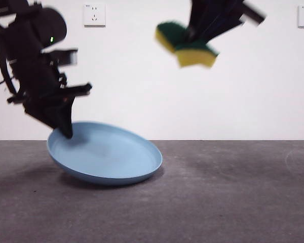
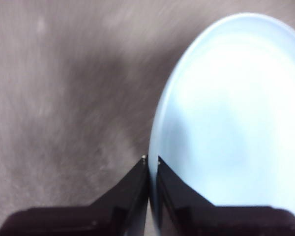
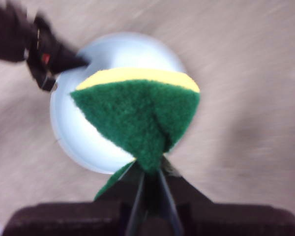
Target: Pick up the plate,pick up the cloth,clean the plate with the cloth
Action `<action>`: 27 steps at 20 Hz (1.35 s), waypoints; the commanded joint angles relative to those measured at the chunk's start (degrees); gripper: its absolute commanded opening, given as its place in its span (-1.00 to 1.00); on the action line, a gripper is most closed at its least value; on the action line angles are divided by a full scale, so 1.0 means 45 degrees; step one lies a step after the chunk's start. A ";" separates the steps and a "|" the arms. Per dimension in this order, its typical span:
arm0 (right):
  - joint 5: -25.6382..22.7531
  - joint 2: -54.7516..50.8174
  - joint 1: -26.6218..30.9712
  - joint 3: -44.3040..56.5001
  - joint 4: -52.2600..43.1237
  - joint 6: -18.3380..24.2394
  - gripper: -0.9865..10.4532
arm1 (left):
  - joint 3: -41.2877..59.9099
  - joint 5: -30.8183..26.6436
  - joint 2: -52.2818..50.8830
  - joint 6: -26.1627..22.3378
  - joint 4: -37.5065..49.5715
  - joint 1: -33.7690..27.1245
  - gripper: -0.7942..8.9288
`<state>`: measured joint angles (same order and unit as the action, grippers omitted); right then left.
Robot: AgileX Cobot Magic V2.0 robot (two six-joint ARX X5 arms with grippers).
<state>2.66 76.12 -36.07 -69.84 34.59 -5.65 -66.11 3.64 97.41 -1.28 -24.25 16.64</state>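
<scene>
The light-blue plate (image 1: pixel 109 157) is tilted, its left rim lifted and its right edge on the table. My left gripper (image 1: pixel 66 132) is shut on that left rim; the left wrist view shows its jaws (image 2: pixel 151 162) pinching the plate (image 2: pixel 231 123) edge. My right gripper (image 1: pixel 192 38) is high above the table, shut on the cloth (image 1: pixel 187 44), a yellow sponge with a green scouring layer. In the right wrist view the cloth (image 3: pixel 137 115) hangs from my jaws (image 3: pixel 150 172) over the plate (image 3: pixel 78 132), with the left arm (image 3: pixel 34 46) at the plate's rim.
A grey table surface (image 1: pixel 233 192) stretches to the right of the plate. A white wall with two sockets (image 1: pixel 94 15) stands behind.
</scene>
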 commanded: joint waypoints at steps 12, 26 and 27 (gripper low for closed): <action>-0.2671 -0.1642 0.1219 0.0044 0.0126 0.0267 -0.86 | -0.0520 -0.0092 0.1151 0.0223 -0.0996 -0.0272 -0.12; -0.0233 0.5459 0.1919 0.0044 0.0068 -0.0549 -0.81 | -0.2084 0.3963 -0.5173 0.1001 -0.3249 0.0053 -0.12; -0.0238 0.5702 0.1919 0.0039 0.0102 -0.0549 -0.81 | -0.2084 0.3963 -0.5479 0.0986 -0.3565 0.0058 -0.12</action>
<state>1.54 101.56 -27.35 -69.84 35.11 -7.70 -75.68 21.26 72.44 3.03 -40.38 16.69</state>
